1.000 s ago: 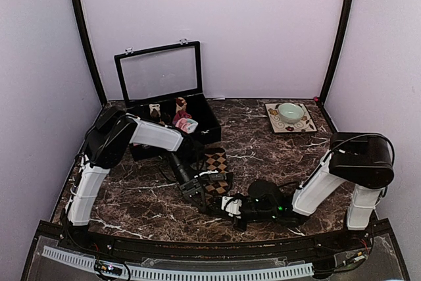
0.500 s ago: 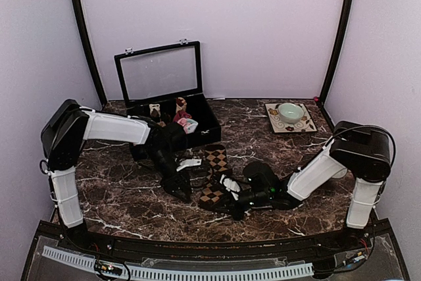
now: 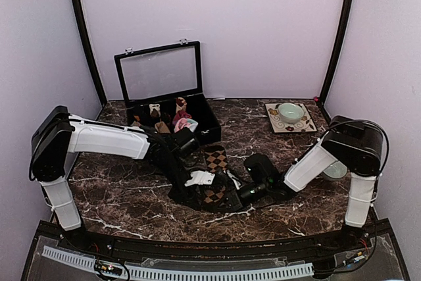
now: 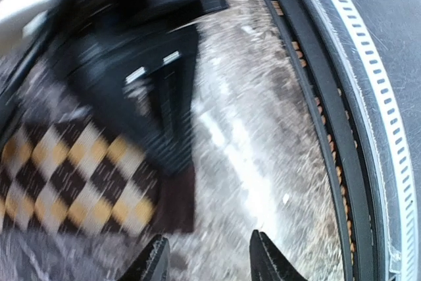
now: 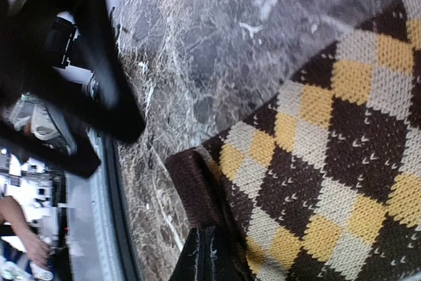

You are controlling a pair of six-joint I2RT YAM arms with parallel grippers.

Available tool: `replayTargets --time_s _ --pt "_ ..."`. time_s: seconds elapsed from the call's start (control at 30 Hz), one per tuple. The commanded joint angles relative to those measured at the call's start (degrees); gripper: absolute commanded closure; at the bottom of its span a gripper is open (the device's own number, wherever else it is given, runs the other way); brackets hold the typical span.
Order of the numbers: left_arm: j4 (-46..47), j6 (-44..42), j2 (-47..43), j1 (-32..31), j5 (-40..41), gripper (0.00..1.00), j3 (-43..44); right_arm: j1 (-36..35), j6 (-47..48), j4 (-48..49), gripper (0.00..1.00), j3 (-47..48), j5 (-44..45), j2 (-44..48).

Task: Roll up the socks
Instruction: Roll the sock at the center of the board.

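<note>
The brown checked sock is laid flat on the marble table, just in front of the black box. The left gripper is held with its fingers spread, the sock's dark cuff sat just ahead of one tip. The right gripper is seen with fingers pressed together right at that cuff's edge. Whether any fabric is actually caught can't really be told.

The left arm has swung its elbow outward, and the left claw has opened wider.
</note>
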State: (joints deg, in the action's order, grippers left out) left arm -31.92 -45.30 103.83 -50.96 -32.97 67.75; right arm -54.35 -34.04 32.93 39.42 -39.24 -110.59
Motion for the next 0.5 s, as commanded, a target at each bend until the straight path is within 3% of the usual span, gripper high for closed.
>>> replayTargets --time_s 0.0,0.2,0.47 --pt "3.7 -2.2 0.8 -2.8 2.9 0.56 -1.2 1.1 -9.1 -8.1 1.0 -1.6 -3.1 -4.4" --pt "7.4 -4.9 1.6 -4.2 7.1 0.57 -2.5 2.5 -9.1 -11.0 1.0 -0.3 -3.1 -4.4" --pt "8.5 -5.4 4.5 -4.3 9.0 0.68 -2.7 2.6 -9.7 -9.9 1.0 -1.0 -3.0 -5.0"
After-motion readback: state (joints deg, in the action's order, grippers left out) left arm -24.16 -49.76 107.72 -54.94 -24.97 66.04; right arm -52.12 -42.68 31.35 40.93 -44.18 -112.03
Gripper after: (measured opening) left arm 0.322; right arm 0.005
